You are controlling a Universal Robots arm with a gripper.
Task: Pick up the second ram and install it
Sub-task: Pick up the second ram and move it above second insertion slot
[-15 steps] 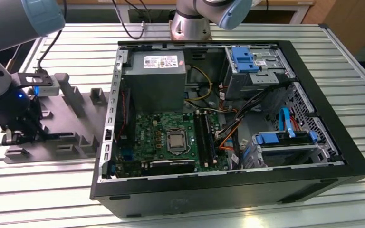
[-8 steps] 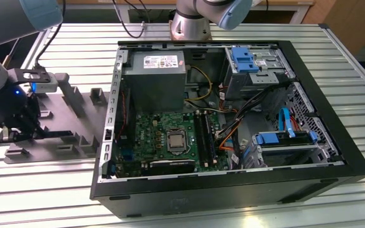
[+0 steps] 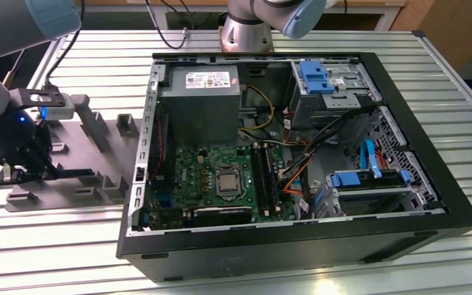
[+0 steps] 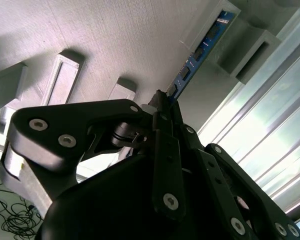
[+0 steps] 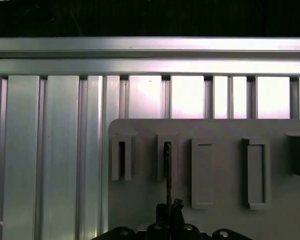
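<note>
At the exterior view's left, the gripper was seen low over a grey fixture that was laid on the slatted aluminium table. In both wrist views the fingers were seen drawn together on the near end of the second ram, a thin blue board carrying dark chips, so that the stick was pinched between them. The ram was seated upright on its edge in a narrow raised holder of the fixture, and its far end was lodged in a further block. In the first wrist view it was presented edge-on as a dark line in the second holder of a row, with wider holders beside it. Further toward the exterior view's right, well apart from the gripper, an open black computer case was laid on its side. The green motherboard with its long black slots was exposed inside, a grey power supply was mounted beyond it, and blue drive brackets were fitted at the far right.
</note>
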